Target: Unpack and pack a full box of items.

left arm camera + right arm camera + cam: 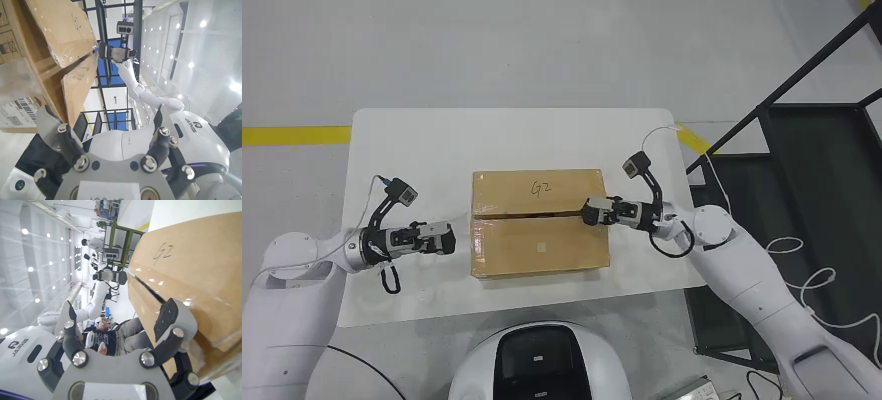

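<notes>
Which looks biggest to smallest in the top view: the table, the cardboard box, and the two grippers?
1. The white table looks largest.
2. The cardboard box comes next.
3. The left gripper and the right gripper look smallest. They look about the same size, so I won't rank one above the other.

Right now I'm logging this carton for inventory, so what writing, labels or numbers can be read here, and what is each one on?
"G2": handwritten on the far top flap of the cardboard box.
Barcode label on the box's side: the print is too small and blurred to read.
Handling symbols on that same side: pictograms, with no legible words.
</notes>
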Controlling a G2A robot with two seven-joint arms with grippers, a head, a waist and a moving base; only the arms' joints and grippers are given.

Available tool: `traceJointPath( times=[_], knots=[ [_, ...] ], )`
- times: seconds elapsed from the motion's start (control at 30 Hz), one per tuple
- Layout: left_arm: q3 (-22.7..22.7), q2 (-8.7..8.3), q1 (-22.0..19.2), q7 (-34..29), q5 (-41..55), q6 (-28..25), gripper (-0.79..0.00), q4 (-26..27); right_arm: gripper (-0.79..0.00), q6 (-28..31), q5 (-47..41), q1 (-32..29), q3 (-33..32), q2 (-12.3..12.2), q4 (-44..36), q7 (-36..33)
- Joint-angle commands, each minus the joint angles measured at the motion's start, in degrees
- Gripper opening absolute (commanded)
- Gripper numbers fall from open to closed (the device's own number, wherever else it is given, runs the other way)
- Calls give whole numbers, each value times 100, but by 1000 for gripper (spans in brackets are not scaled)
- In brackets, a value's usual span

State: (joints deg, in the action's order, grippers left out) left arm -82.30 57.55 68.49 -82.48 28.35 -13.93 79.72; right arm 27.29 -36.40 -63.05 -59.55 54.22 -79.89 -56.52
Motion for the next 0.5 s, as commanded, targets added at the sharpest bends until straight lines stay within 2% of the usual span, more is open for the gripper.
traceJointPath(
  times=[0.0,0.17,0.3,0.47],
  knots=[
    [0,0,0,0,0,0,0,0,0,86,-418,-53,-85,0,-69,-299],
    [94,-2,100,141,-147,116,0,165,0,274,-1100,-219,-305,-6,-245,-846],
    [223,-53,155,226,-969,325,0,337,0,327,-1335,-342,-467,-13,-408,-1044],
    [443,-47,128,329,-1142,315,0,360,0,334,-1357,-432,-589,-5,-485,-1104]
  ],
)
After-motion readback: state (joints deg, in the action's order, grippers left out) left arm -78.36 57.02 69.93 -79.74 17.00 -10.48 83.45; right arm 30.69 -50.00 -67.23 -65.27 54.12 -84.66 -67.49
